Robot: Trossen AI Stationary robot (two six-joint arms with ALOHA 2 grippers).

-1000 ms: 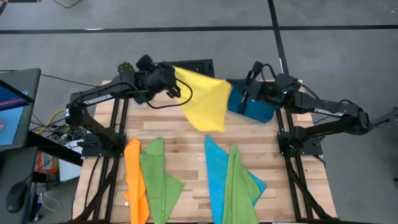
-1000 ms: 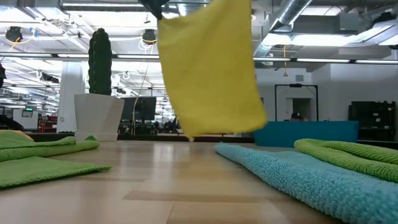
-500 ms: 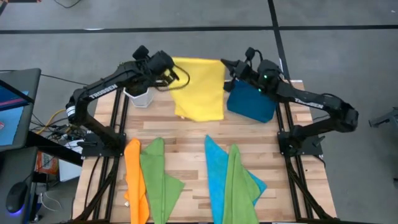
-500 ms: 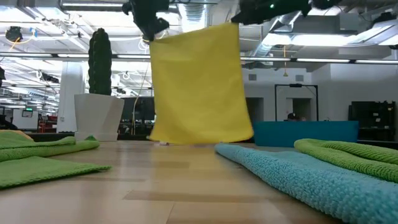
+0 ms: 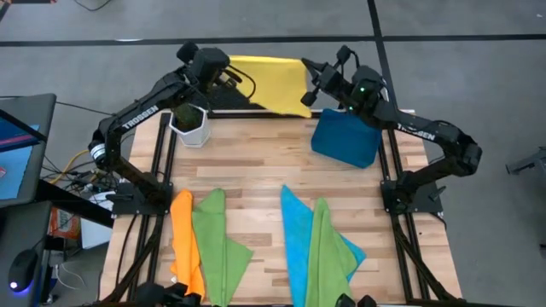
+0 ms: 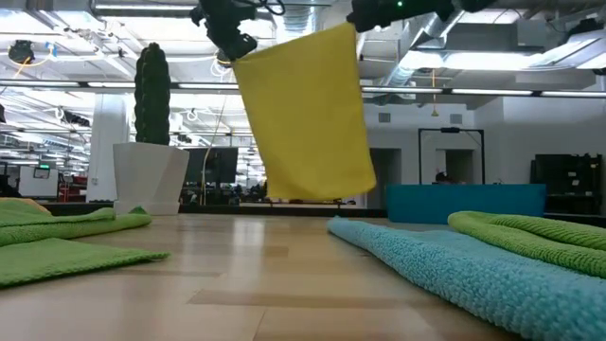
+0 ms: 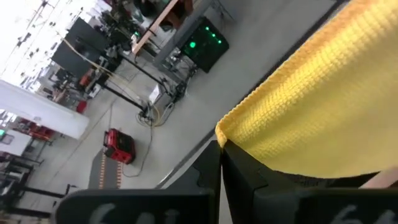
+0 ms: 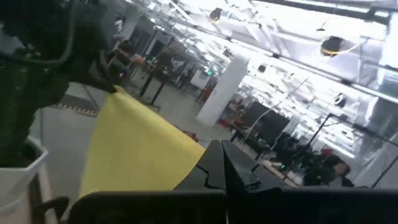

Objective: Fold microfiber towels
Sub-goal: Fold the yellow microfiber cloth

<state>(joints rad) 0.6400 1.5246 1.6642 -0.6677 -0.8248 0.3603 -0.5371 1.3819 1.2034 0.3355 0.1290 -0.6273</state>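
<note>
One towel (image 5: 271, 81) hangs behind four towels (image 5: 256, 247) on the table (image 5: 256, 162).

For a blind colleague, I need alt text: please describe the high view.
Both grippers, left and right, hold a yellow towel stretched in the air past the wooden table's far edge. Orange, blue and two green towels lie near the front edge.

Bare wood (image 5: 256, 166) lies open mid-table. A white pot (image 5: 190, 128) and blue tray (image 5: 345, 141) flank it. Towels (image 5: 256, 247) crowd the near edge.
</note>
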